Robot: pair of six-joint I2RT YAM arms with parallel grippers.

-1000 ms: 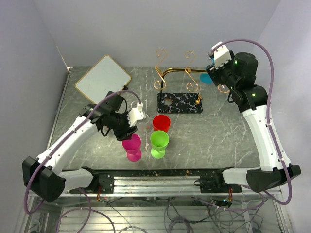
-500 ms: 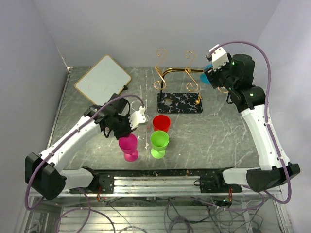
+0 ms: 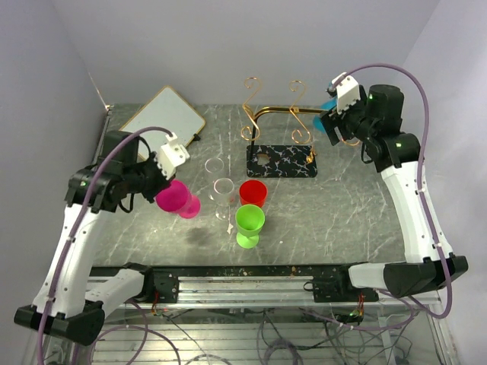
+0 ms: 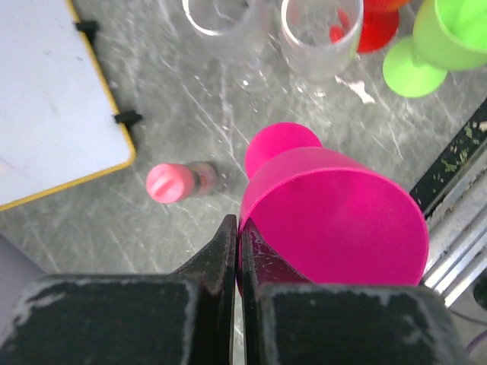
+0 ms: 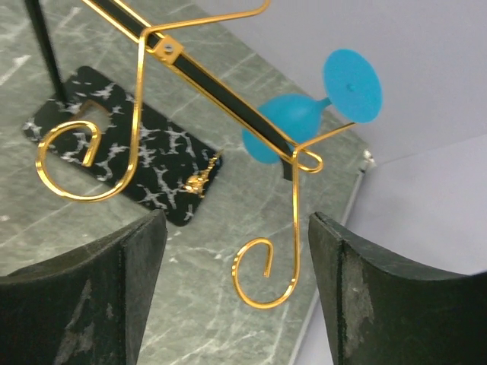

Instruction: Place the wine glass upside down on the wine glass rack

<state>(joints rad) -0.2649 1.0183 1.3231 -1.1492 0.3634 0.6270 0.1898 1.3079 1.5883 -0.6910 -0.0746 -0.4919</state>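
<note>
Done — blue glass hangs bowl-down on rack, upper right | right gripper spread beside it | left gripper pinching pink glass, tilted, off table, left of centre | left to do — invert and hang it

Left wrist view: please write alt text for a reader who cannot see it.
The left arm's black fingers pinch the rim of a pink wine glass, its open mouth toward the camera, over a grey marbled table. Beyond stand two clear glasses, a red glass and a green goblet; a white gold-edged board and a small pink-capped bottle lie at left.
</note>
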